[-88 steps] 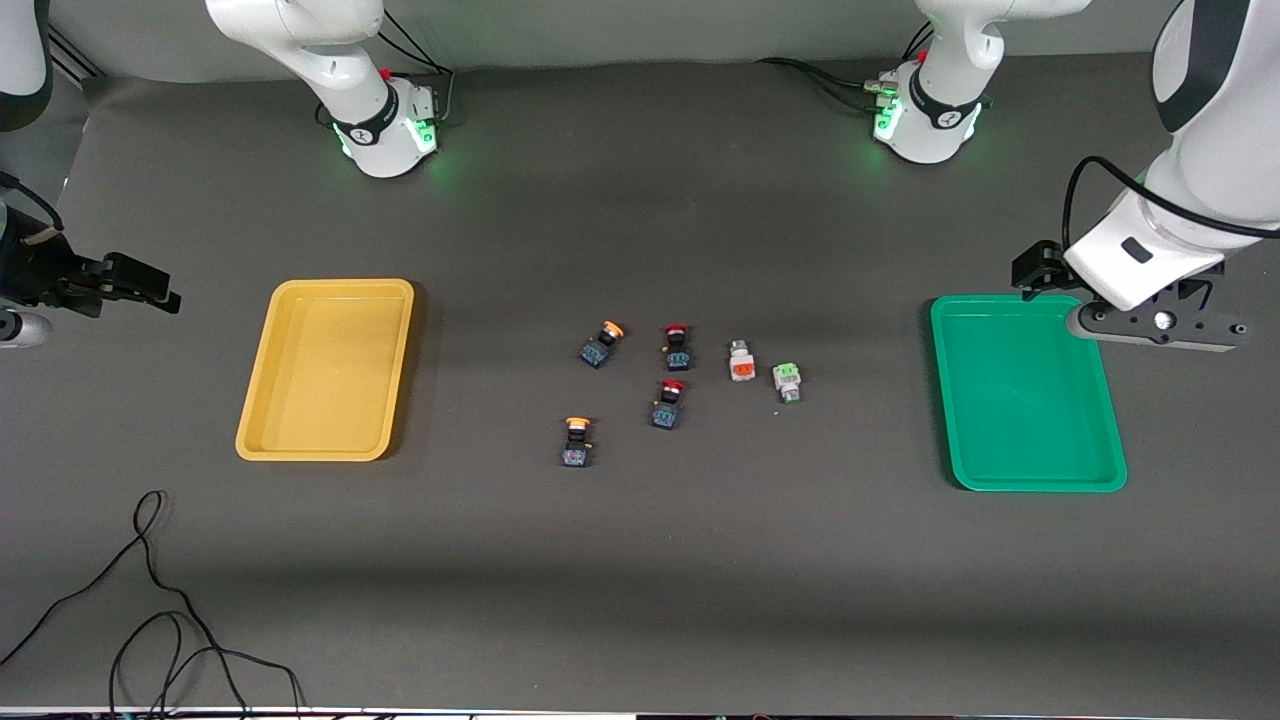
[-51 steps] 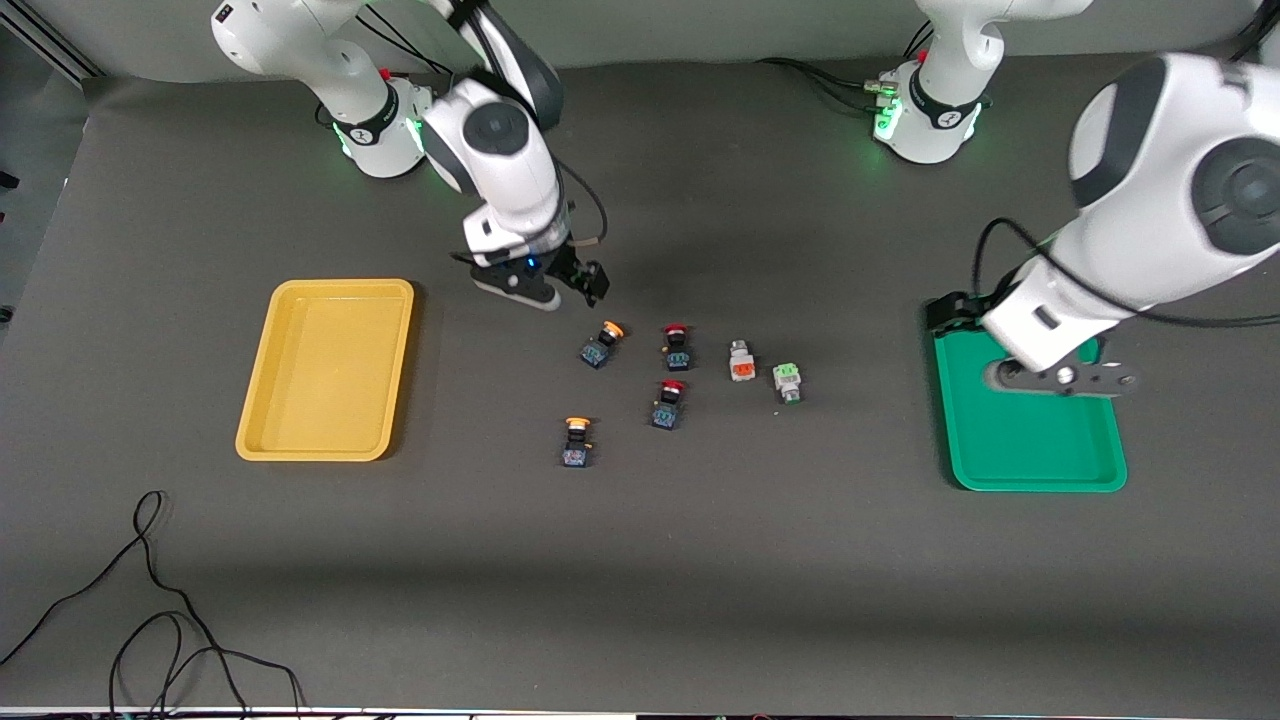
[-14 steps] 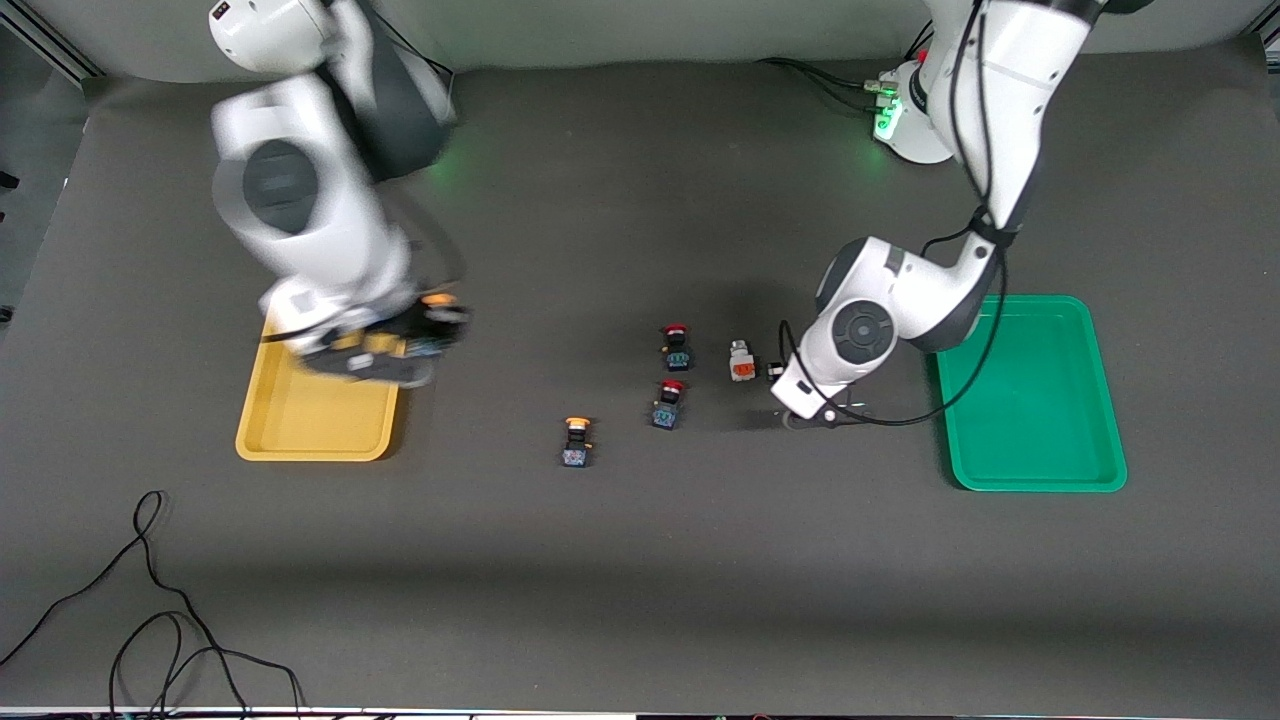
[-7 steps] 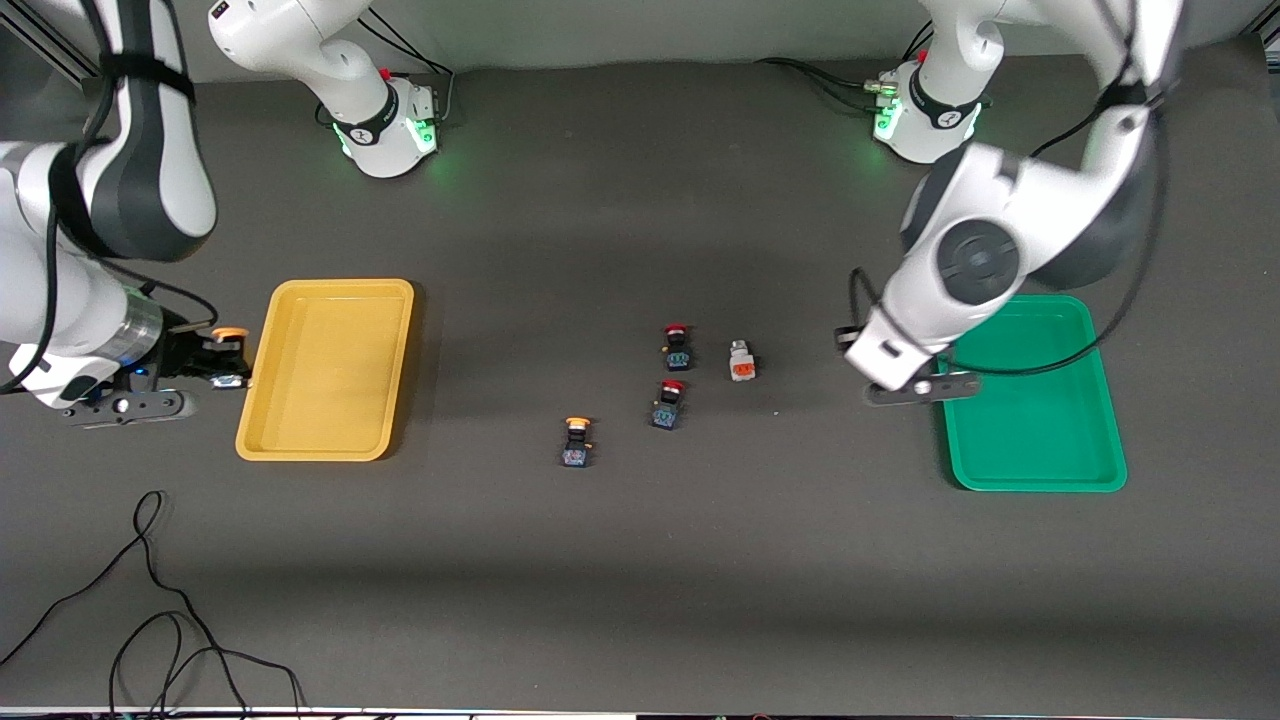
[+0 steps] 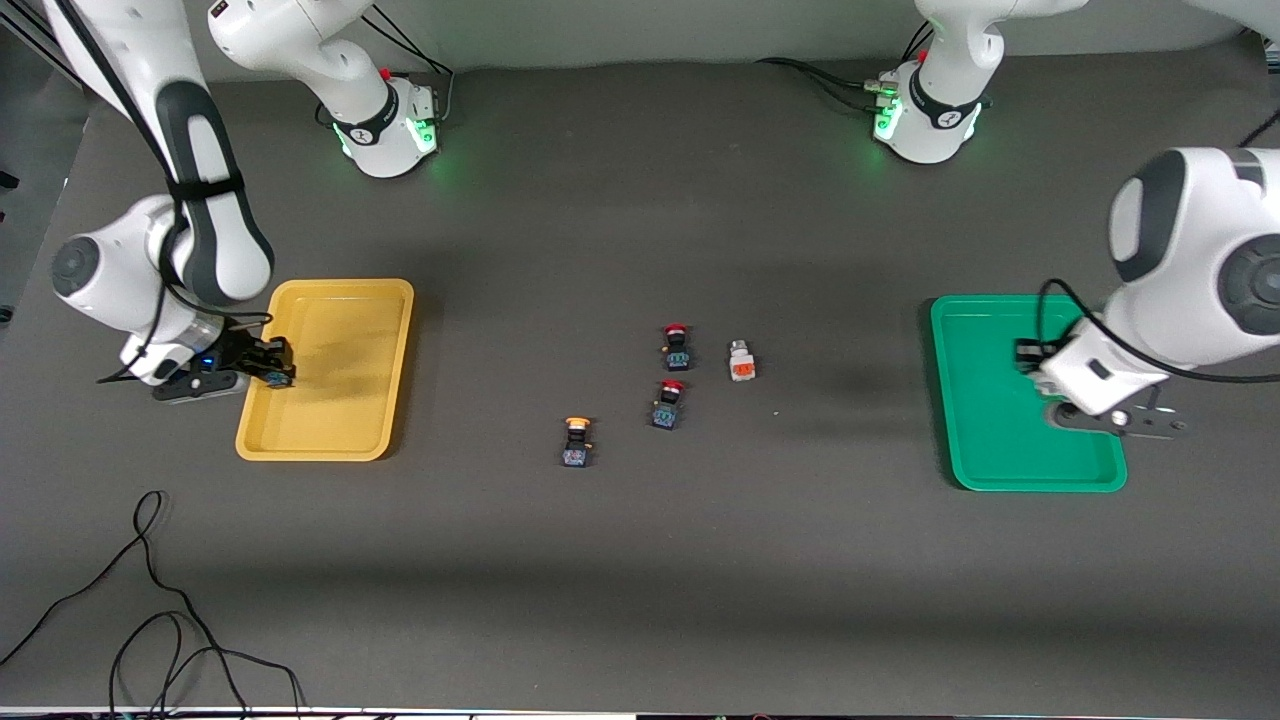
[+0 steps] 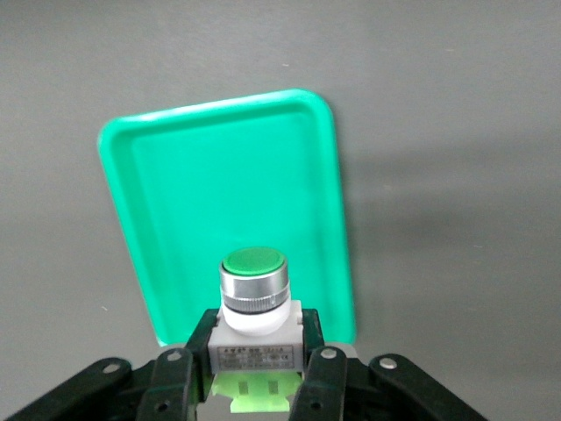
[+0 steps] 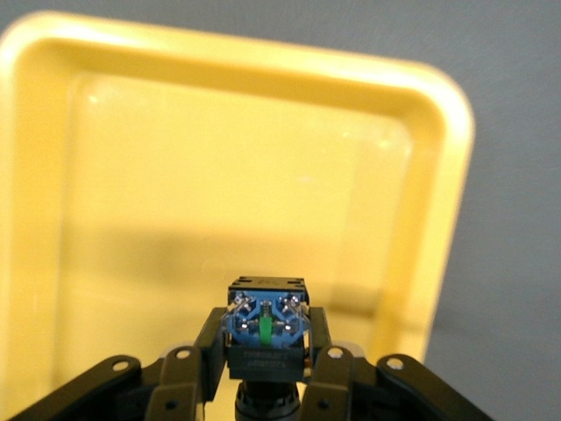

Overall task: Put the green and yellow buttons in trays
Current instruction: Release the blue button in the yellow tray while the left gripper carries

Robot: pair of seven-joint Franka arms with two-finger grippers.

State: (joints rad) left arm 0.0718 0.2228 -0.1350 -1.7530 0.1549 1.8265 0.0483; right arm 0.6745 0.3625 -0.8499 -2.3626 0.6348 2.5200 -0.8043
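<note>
Between the trays (image 5: 262, 420) lie red-capped buttons (image 5: 676, 346) and one yellow button (image 5: 576, 441).

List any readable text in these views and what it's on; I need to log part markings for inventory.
No text can be read anywhere.
Green button held in the left claw over the green tray: a white label with printed lines, too small to read.
Yellow button held in the right claw over the yellow tray: no legible marking.
</note>
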